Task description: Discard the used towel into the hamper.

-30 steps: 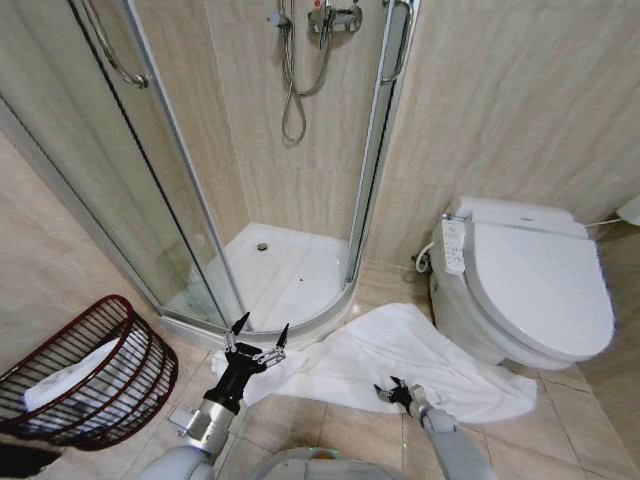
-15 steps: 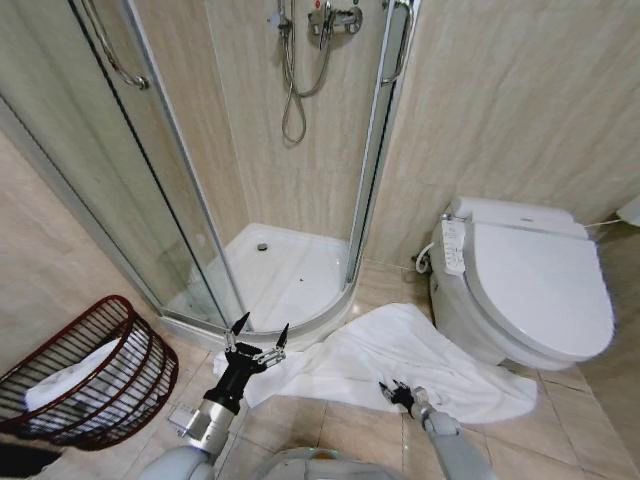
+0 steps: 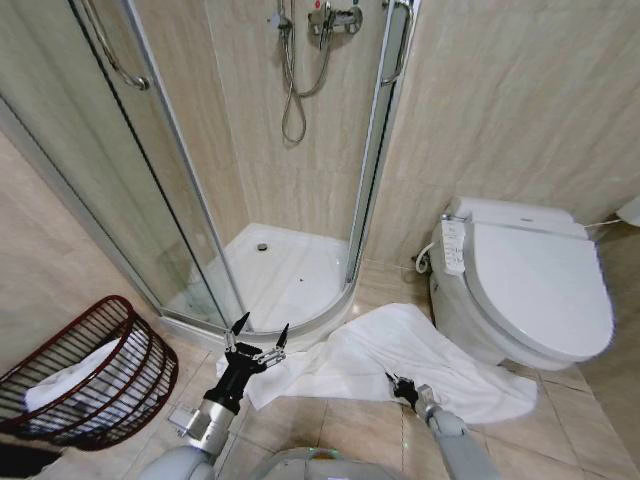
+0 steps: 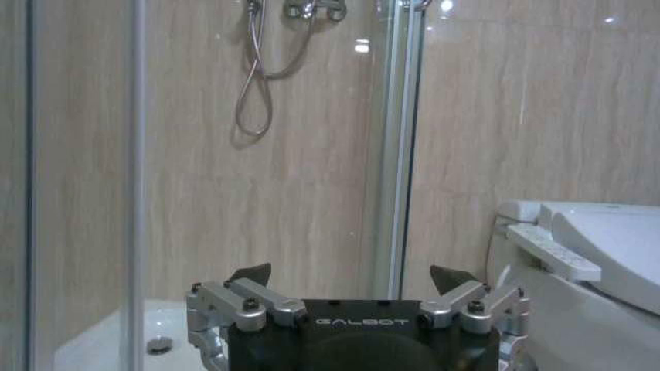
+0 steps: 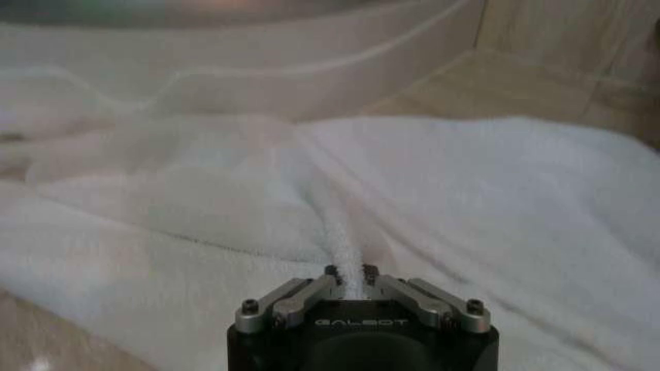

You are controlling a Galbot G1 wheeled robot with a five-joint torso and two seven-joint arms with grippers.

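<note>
My right gripper [image 3: 403, 386] is closed on a ridge of the white towel [image 3: 400, 350], which lies spread on the floor between shower base and toilet. The hamper [image 3: 90, 368] stands well apart on my left, beyond my left gripper [image 3: 256, 338], which hangs spread wide and empty. Judgement: the carry runs leftward.

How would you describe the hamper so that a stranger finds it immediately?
Start at the glass shower cabin in the corner. On the floor to its left stands the hamper, a round dark reddish-brown open-weave basket. Unlike the towel spread on the tiles, it holds white cloth inside.
</note>
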